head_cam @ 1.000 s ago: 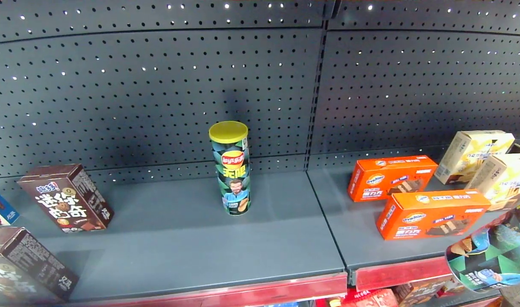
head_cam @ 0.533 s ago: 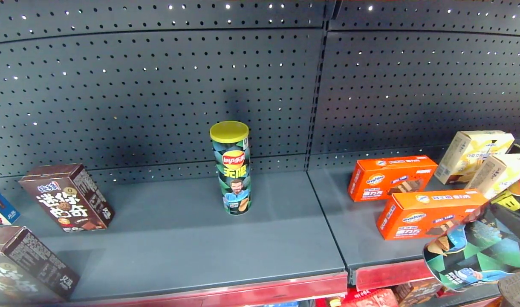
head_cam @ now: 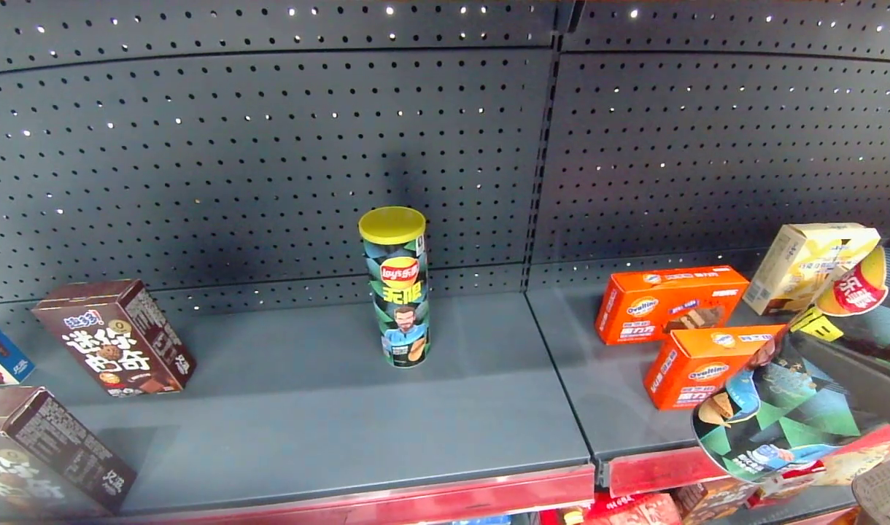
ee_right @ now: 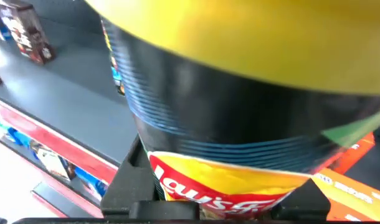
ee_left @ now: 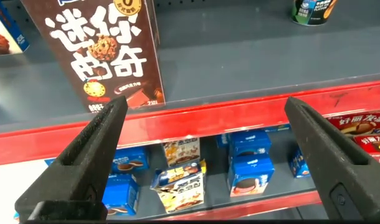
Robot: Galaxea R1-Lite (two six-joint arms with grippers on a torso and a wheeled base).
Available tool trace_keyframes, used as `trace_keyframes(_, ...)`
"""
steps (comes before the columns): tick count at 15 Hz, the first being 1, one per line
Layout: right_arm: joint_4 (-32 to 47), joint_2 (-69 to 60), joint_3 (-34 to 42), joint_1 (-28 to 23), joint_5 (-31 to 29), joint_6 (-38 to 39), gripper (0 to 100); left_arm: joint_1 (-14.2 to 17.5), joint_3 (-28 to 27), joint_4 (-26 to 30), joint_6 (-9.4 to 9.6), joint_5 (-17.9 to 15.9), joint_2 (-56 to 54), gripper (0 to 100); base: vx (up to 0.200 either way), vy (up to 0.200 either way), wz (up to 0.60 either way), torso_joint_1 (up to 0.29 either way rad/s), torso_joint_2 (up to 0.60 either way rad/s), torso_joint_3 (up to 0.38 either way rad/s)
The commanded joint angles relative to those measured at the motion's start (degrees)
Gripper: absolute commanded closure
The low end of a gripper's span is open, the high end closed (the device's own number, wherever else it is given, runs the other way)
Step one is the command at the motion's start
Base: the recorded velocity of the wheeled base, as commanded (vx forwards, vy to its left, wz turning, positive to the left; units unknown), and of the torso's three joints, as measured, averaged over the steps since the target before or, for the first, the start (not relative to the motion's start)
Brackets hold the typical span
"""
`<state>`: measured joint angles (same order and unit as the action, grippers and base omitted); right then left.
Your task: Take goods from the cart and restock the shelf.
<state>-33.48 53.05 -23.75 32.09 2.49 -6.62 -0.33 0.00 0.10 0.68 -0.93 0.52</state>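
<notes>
A chips can [head_cam: 392, 288] with a yellow lid stands upright on the grey shelf [head_cam: 328, 415], near the pegboard back. A second chips can [head_cam: 777, 408] hangs tilted at the lower right, in front of the shelf's red edge and partly over the orange boxes. My right gripper [ee_right: 221, 190] is shut on this can [ee_right: 240, 106], which looms close in the right wrist view. My left gripper [ee_left: 202, 155] stands open with nothing between its fingers [ee_left: 84, 162], low in front of the red shelf edge [ee_left: 240, 112] by a brown cookie box [ee_left: 99, 50].
Brown cookie boxes [head_cam: 117, 339] [head_cam: 44, 456] sit at the shelf's left. Two orange boxes [head_cam: 667, 302] [head_cam: 697, 364] and cream boxes [head_cam: 810, 266] fill the right section. Bare shelf surrounds the standing can. Blue boxes [ee_left: 249, 174] line the lower shelf.
The right gripper has carried the held can up and to the left; it now covers more of the front orange box. The standing can and the boxes have not moved.
</notes>
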Motion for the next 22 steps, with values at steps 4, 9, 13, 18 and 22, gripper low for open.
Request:
trace_keyframes(4,14.58,-0.67,-6.49,0.26,-0.03,-0.15,100,-0.02,0.00,-0.01,0.11,-0.04,0.09,0,0.000,0.000,0.00,0.000,0.00,0.000)
trace_keyframes(9,14.84,-1.46,-7.54,-0.71,-3.72,-0.15,100,-0.20,0.00,-0.01,2.48,-1.45,0.18,0,0.000,0.000,0.00,0.000,0.00,0.000)
trace_keyframes(13,15.11,-3.75,-4.82,-1.24,-4.24,-0.15,100,0.15,-10.28,1.05,0.11,1.10,3.96,0,0.000,0.000,0.00,0.000,0.00,0.000)
trace_keyframes(18,15.02,-3.04,-5.08,-1.59,-3.72,-0.15,100,-2.75,-30.76,2.89,4.50,-12.17,26.11,0,0.000,0.000,0.00,0.000,0.00,0.000)
trace_keyframes(22,15.02,-2.52,-5.78,-1.94,-3.98,-0.15,100,-3.19,-35.68,2.63,4.59,-20.96,38.59,0,0.000,0.000,0.00,0.000,0.00,0.000)
